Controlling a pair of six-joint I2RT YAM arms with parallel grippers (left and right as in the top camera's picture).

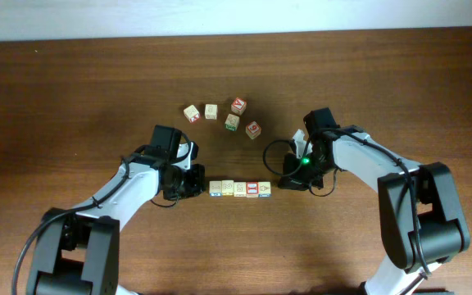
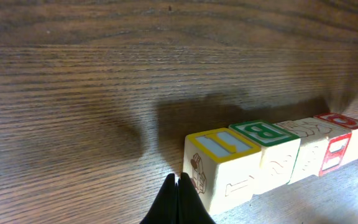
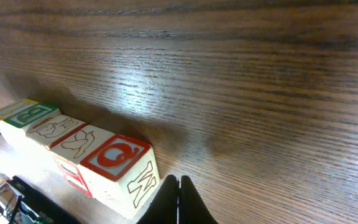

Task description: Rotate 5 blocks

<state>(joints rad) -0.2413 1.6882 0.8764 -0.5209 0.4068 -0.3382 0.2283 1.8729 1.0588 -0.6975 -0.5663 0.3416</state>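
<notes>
Overhead: the row of five blocks [image 1: 240, 189] lies between the left gripper [image 1: 197, 182] and the right gripper [image 1: 288, 181], both clenched on nothing.

Left wrist: the left gripper sits just beside the yellow-framed end block [image 2: 219, 167].

Right wrist: the right gripper sits near the red Q block [image 3: 114, 167], apart from it.

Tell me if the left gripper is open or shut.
Shut. The left wrist view shows the left gripper closed to a tip, no gap, beside the yellow-framed block.

The blocks [image 1: 240, 188] form a touching row mid-surface [image 1: 72, 82], with the left pincer [image 1: 197, 183] just beside one end and the right pincer [image 1: 286, 182] near the other. Loose cubes [image 1: 232, 122] arc behind, toward the far edge.
</notes>
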